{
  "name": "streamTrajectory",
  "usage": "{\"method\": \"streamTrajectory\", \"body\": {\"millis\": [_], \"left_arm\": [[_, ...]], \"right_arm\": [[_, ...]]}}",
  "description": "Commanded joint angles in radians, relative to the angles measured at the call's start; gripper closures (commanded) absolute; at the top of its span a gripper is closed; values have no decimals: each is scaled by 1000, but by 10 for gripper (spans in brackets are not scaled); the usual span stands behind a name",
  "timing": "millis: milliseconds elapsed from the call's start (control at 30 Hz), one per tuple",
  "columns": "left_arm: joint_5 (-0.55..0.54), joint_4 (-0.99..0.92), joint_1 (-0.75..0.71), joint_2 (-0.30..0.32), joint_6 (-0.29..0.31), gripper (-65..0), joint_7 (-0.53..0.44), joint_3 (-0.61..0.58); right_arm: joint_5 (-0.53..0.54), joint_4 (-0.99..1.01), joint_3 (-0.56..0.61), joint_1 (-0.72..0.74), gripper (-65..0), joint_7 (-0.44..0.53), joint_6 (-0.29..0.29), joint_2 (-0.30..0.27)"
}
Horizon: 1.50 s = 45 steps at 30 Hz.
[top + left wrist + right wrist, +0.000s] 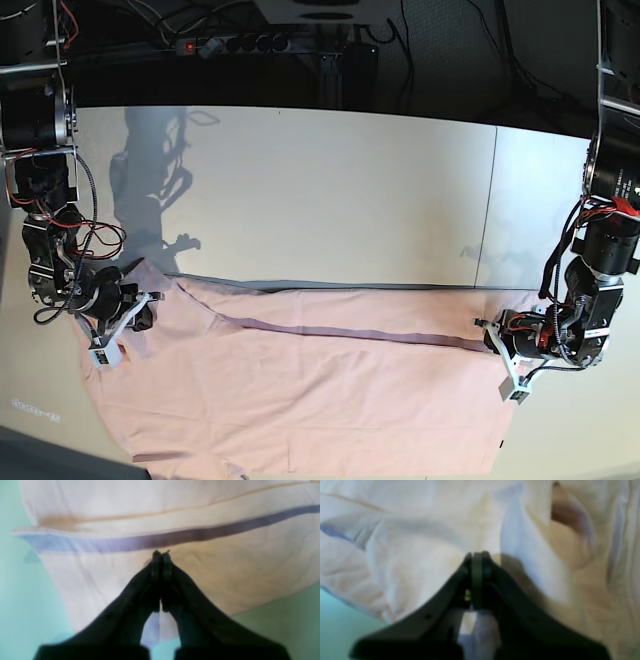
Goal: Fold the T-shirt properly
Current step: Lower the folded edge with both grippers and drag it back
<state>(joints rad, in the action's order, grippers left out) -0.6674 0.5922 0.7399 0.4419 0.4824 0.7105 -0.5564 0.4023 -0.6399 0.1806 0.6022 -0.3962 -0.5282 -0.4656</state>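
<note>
My left gripper (pixel 161 555) and my right gripper (pixel 477 557) are both pinched tight on the far edge of the T-shirt (pixel 300 390), one at each end, I think so I can lift that edge and fold it over. The pink shirt lies on the table (pixel 330 190), rumpled along its far part, plain side up. Its near edge runs out of the base view, and the wrist views are too blurry to show how much cloth I caught.

Pale table (pixel 330 190), black power strip (pixel 262 43) and dark cables (pixel 450 50) behind it.
</note>
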Motion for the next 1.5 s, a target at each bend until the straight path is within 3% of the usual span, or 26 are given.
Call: {"method": "streamTrajectory", "body": {"millis": [0, 400, 567, 733, 900, 1100, 1467], "left_arm": [[-8, 8, 31, 10, 8, 0, -10, 7], [89, 6, -36, 10, 9, 0, -10, 7], [88, 8, -45, 10, 9, 0, 31, 7], [72, 34, -45, 27, 14, 0, 125, 7], [18, 67, -65, 60, 69, 0, 161, 64], [-55, 158, -198, 100, 136, 0, 195, 181], [-54, 505, -581, 143, 137, 0, 203, 332]], "right_arm": [[-6, 5, -6, 26, 0, 5, -14, -15], [-2, 7, -6, -64, 0, 5, -14, -14], [15, -3, -14, -79, 0, -51, -15, -17], [103, -97, -124, -136, 0, -193, -19, -26], [148, -239, -269, -260, 0, -240, -19, -36], [150, -391, -361, -414, 0, -265, -21, -38], [200, -644, -398, -675, 0, -269, -21, -39]]}}
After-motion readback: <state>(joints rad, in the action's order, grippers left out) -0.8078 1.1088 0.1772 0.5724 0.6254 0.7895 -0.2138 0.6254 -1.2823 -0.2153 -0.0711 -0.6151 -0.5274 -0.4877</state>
